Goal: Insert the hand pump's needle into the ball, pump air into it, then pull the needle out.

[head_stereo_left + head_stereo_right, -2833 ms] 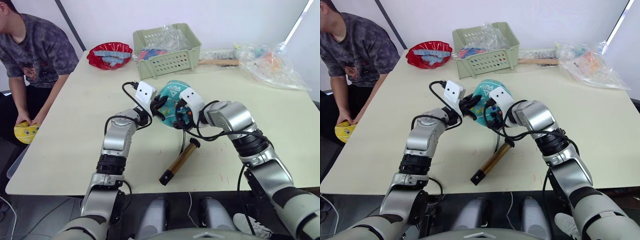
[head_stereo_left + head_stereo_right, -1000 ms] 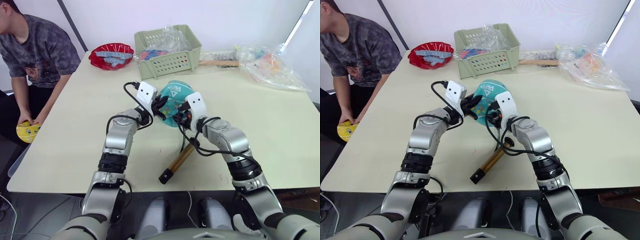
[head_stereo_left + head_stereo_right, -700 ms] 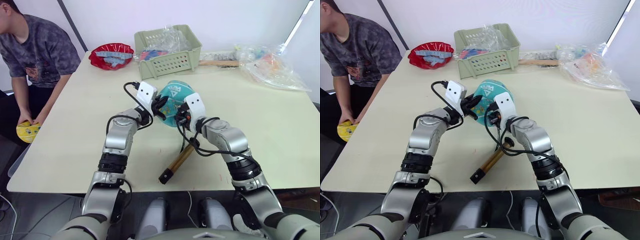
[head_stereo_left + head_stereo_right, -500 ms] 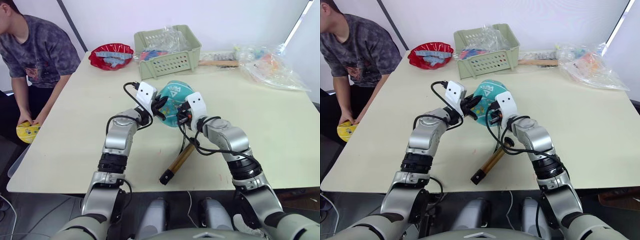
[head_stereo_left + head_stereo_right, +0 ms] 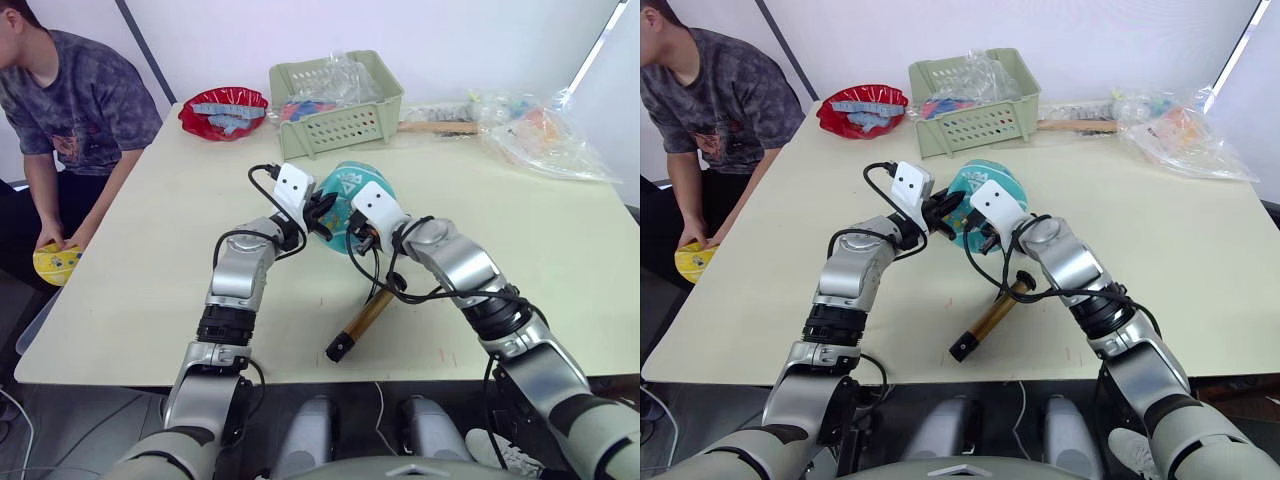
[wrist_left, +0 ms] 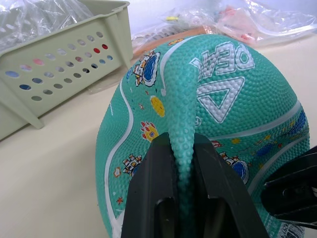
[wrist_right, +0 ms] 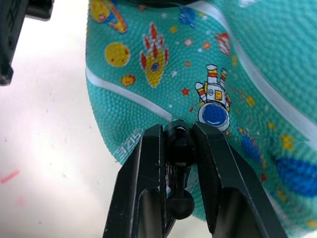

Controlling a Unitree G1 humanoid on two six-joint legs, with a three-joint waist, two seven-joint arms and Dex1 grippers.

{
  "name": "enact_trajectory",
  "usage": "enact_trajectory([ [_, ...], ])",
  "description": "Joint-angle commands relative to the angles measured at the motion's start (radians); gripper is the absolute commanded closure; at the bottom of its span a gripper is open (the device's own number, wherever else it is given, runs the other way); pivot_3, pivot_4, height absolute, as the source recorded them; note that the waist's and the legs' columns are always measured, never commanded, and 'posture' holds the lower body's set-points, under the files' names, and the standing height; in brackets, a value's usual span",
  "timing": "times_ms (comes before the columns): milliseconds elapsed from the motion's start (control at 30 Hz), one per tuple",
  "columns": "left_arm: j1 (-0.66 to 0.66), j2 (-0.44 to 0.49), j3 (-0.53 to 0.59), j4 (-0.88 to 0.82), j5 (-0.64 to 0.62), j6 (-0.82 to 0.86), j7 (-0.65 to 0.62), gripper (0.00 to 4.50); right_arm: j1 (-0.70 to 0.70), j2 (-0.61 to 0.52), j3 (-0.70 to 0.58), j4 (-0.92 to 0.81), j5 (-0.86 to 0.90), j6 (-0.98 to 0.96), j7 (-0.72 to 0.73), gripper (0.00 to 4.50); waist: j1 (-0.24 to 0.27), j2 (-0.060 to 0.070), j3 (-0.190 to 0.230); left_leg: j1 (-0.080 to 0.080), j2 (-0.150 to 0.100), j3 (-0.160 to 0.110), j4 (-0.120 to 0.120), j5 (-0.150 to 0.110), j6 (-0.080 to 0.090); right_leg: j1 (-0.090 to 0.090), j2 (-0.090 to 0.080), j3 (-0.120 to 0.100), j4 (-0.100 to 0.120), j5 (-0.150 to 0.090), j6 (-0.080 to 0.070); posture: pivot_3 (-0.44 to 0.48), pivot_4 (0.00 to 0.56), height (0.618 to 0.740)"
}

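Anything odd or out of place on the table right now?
Yes: the teal printed ball is soft, with a ridge of its skin pinched up between the left gripper fingers. The gold-barrelled hand pump lies loose on the table while the right gripper holds the black hose end against the ball.

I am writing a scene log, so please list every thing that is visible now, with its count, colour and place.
ball: 1, teal, table middle, between both grippers
hand pump: 1, gold-bronze with black ends, lying on table near the ball
basket: 1, pale green, far table edge
bowl: 1, red, far left of table
plastic bags: clear, far right corner
yellow ball: 1, in the person's hands
person: 1, left of table
left gripper: pinching a fold of the ball
right gripper: shut on the black hose tip at the ball
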Motion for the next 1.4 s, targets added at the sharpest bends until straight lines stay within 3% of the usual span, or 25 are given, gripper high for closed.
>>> enact_trajectory([
  [33,0.04,-0.01,-0.061,0.069,0.019,0.036,-0.018,4.5,-0.048,0.008,0.053,0.067,-0.028,-0.006,0.055,4.17,-0.002,0.0,0.0,0.001,0.0,0.0,0.0,0.0,0.0,0.0,0.0,0.0,0.0,0.0,0.0,0.0,0.15,0.74],
  [233,0.034,-0.002,-0.05,0.083,0.016,0.042,-0.014,4.5,-0.111,0.021,0.13,0.165,-0.085,-0.022,0.128,4.17,-0.006,0.0,0.0,0.007,0.0,0.0,0.0,0.0,0.0,0.005,0.001,0.001,0.001,0.0,0.0,0.0,0.15,0.74],
  [867,0.053,0.025,-0.038,0.08,0.006,0.05,-0.011,4.5,-0.139,0.192,0.101,0.557,-0.179,-0.169,0.138,4.17,-0.034,-0.002,-0.022,0.021,0.001,-0.003,-0.004,0.0,0.0,0.011,0.007,0.01,0.001,0.0,-0.002,0.0,0.15,0.74],
  [1067,0.063,0.035,-0.036,0.073,0.005,0.054,-0.016,4.5,-0.156,0.25,0.073,0.727,-0.217,-0.261,0.12,4.17,-0.048,-0.006,-0.026,0.044,0.004,-0.004,-0.016,-0.001,-0.001,0.026,0.01,0.013,0.0,-0.006,-0.004,0.0,0.15,0.74],
  [1400,0.079,0.037,-0.03,0.062,0.008,0.062,-0.02,4.5,-0.187,0.338,0.034,0.925,-0.272,-0.346,0.081,4.17,-0.057,-0.003,-0.033,0.052,0.004,-0.004,-0.023,-0.001,-0.001,0.028,0.014,0.022,0.0,-0.007,-0.005,0.0,0.15,0.74],
])
